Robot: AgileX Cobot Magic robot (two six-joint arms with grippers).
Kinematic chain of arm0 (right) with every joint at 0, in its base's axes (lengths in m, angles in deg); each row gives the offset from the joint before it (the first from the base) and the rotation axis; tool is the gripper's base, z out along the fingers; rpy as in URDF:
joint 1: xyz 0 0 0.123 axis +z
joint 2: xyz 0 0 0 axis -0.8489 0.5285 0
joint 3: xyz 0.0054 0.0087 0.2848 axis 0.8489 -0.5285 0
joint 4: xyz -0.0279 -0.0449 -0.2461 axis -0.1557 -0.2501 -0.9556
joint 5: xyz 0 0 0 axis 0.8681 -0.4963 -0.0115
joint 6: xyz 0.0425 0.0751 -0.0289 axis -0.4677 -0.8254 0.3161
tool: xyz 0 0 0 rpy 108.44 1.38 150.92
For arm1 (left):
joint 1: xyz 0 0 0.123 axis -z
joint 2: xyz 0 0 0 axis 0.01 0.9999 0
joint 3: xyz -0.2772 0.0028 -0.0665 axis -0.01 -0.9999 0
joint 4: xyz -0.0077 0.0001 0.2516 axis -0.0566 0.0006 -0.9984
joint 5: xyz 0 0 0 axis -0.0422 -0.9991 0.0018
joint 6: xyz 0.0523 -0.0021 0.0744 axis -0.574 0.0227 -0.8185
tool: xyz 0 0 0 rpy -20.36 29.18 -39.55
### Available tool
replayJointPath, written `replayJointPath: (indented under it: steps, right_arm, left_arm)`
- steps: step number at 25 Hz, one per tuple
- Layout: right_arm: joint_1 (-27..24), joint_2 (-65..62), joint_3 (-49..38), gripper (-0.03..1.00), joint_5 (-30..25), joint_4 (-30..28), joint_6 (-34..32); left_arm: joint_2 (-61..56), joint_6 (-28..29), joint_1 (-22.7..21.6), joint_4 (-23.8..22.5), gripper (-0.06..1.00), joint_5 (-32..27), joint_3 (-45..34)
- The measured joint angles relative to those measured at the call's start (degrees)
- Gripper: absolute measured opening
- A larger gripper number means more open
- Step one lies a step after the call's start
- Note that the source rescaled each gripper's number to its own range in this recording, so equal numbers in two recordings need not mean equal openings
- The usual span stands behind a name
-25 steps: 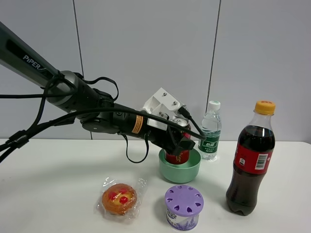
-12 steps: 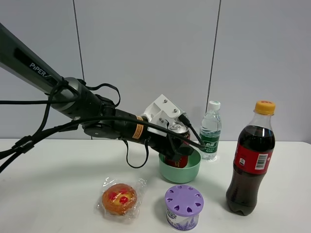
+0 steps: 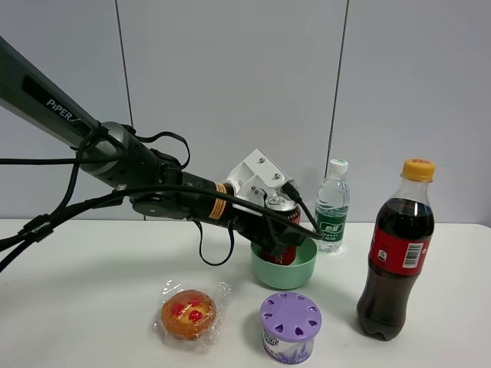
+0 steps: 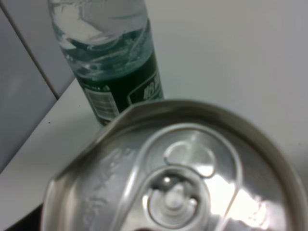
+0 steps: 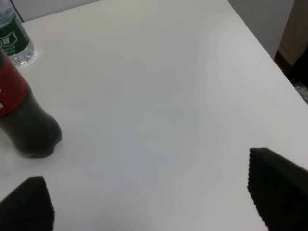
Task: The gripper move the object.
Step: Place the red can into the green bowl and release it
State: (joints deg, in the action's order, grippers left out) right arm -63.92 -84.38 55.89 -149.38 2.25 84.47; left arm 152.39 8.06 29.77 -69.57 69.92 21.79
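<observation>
My left gripper (image 3: pixel 275 230) is shut on the small red can (image 3: pixel 281 205). It holds the can a little tilted, with the can's lower part inside a green bowl (image 3: pixel 304 265). The bowl's wall hides the can's base. In the left wrist view the can's silver top (image 4: pixel 178 183) fills the frame and the fingers are hidden. My right gripper (image 5: pixel 151 195) is open and empty over bare white table. Its black fingertips (image 5: pixel 276 190) sit wide apart. It does not show in the exterior high view.
A small water bottle (image 3: pixel 331 208) stands just behind the bowl and also shows in the left wrist view (image 4: pixel 115 72). A tall cola bottle (image 3: pixel 397 253) stands at the right. A wrapped muffin (image 3: pixel 188 313) and a purple-lidded tub (image 3: pixel 289 326) sit in front of the bowl.
My left arm has come down a little with the can, so the can sits lower in the green bowl. Hardly any motion in the last half second.
</observation>
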Motion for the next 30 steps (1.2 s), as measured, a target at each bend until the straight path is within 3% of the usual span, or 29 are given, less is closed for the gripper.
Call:
replayJointPath:
  steps: [9,13,15,22,26,30]
  right_arm:
    - [0.00,0.00,0.00,1.00,0.00,0.00,0.00]
    - [0.00,0.00,0.00,1.00,0.00,0.00,0.00]
    - [0.00,0.00,0.00,1.00,0.00,0.00,0.00]
    - [0.00,0.00,0.00,1.00,0.00,0.00,0.00]
    - [0.00,0.00,0.00,1.00,0.00,0.00,0.00]
    - [0.00,0.00,0.00,1.00,0.00,0.00,0.00]
  left_arm:
    - [0.02,-0.01,0.00,1.18,0.03,0.00,0.00]
    - [-0.22,1.05,0.00,3.32,0.28,0.73,0.18]
    - [-0.22,1.59,0.00,3.59,0.35,0.85,0.18]
    - [-1.19,2.05,0.07,3.85,0.39,0.81,0.18]
    - [-6.78,4.81,0.07,3.04,0.40,-3.55,0.18]
    - [-12.07,12.14,0.07,1.95,0.56,-8.54,0.18]
